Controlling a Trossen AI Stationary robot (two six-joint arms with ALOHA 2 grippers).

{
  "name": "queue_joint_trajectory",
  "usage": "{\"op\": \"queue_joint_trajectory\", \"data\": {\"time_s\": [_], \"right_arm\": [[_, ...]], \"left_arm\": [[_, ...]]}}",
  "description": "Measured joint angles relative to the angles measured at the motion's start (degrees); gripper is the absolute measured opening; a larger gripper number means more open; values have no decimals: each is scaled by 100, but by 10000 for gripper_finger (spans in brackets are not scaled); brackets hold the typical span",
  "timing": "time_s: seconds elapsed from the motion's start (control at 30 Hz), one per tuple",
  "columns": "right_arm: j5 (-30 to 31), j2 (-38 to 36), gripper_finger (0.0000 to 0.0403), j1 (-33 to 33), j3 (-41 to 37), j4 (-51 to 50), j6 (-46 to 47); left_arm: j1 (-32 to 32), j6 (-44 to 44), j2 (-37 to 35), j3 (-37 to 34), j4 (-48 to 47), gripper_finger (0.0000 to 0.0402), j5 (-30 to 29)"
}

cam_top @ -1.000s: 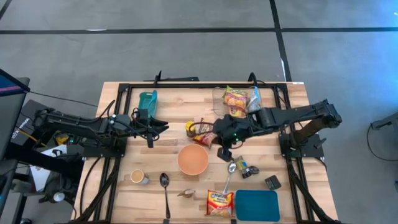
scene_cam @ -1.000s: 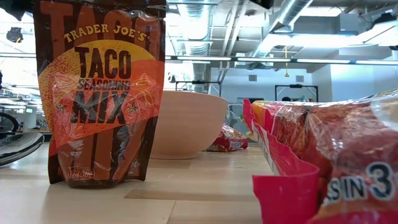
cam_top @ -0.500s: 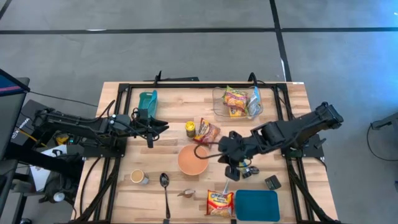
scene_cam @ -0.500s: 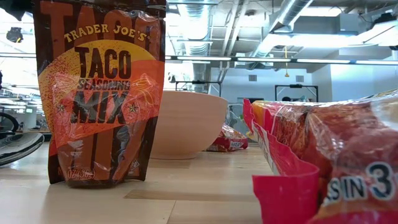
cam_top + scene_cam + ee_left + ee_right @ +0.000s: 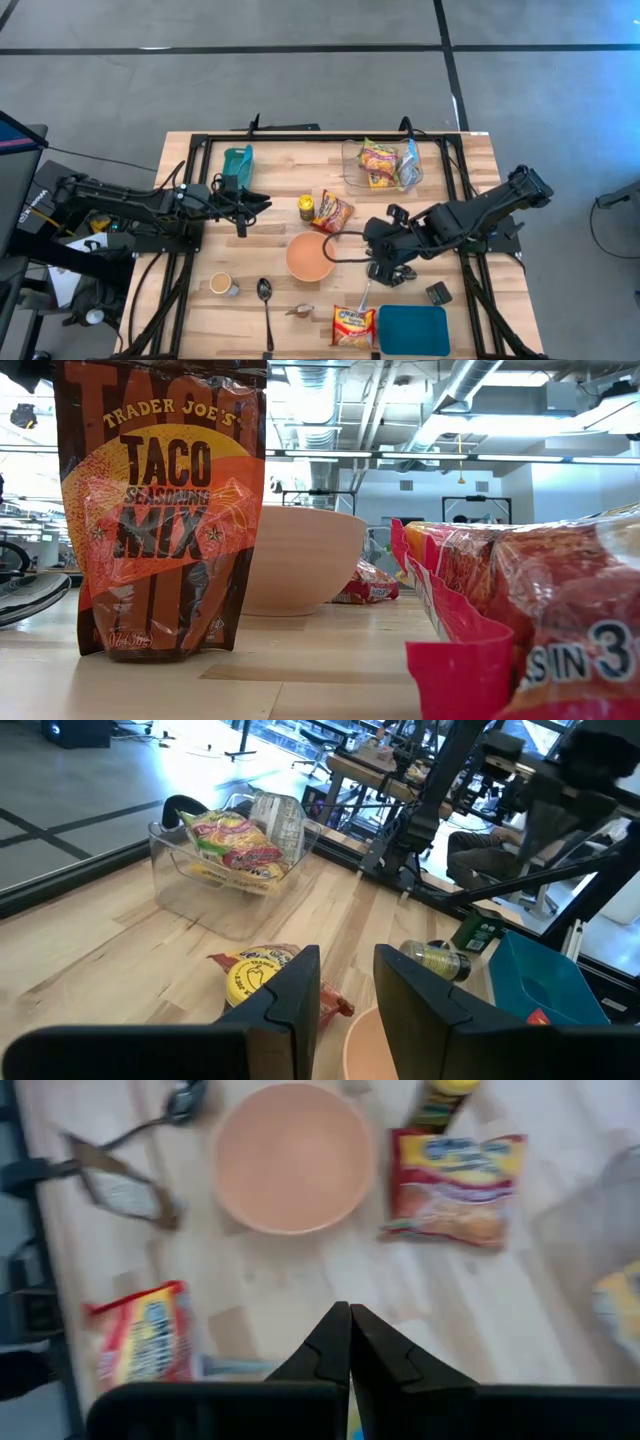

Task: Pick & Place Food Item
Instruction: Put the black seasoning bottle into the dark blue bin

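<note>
Right pincer (image 5: 376, 268): fingers pressed together, nothing between them, as its own wrist view shows; hangs over the counter (image 5: 270, 200) just right of the bowl (image 5: 310, 257), above the spoon handle by the small items there; left pincer (image 5: 243, 205): narrow gap between the fingers, nothing held, waiting at the counter's left side near the teal scoop (image 5: 238, 160)

Task item, as judged: ramen packet (image 5: 333, 212), flat-lying on the counter between the yellow-lidded jar (image 5: 306, 207) and the clear container (image 5: 380, 165) of packets, just behind the bowl; alternative candidate: ramen packet (image 5: 353, 327) at the front edge beside the blue tray (image 5: 413, 330); the task sentence does not say which

Governing relation: ramen packet lies up and to the left of the right pincer in the overhead view, bowl rim between them at an angle; packet's long axis tilted, running from the jar side toward the container; right pincer somewhat nearer than the left, which has the jar in its line; right wrist view places the packet (image 5: 455, 1185) ahead, beside the bowl (image 5: 292, 1168); fingers would need to part before any grasp
</note>
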Motion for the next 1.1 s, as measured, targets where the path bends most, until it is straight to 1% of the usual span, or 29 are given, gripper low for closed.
{"op": "queue_joint_trajectory", "data": {"time_s": [0.13, 0.23, 0.4, 0.57, 0.83, 0.97, 1.1], "right_arm": [[41, 0, 0, -17, 0, -28, -44], [-217, 0, 0, -42, 0, -91, -34], [-470, 0, 0, -44, 0, -582, 337], [-500, 0, 0, -44, 0, -1074, 707], [-500, 0, 0, -136, 0, -1819, 1056], [-503, 0, 0, -215, 0, -1858, 1058], [-515, 0, 0, -258, 0, -1610, 1096]], "left_arm": [[0, 0, 0, 0, 0, 92, 2], [0, 0, -2, 2, 0, 92, 2], [0, 1, -2, 0, 0, 92, 4], [0, 0, -2, 0, 0, 92, 7], [0, 0, -2, 0, 0, 92, 7], [0, 0, -2, 0, 0, 92, 9], [0, 0, -2, 0, 0, 92, 10]]}}
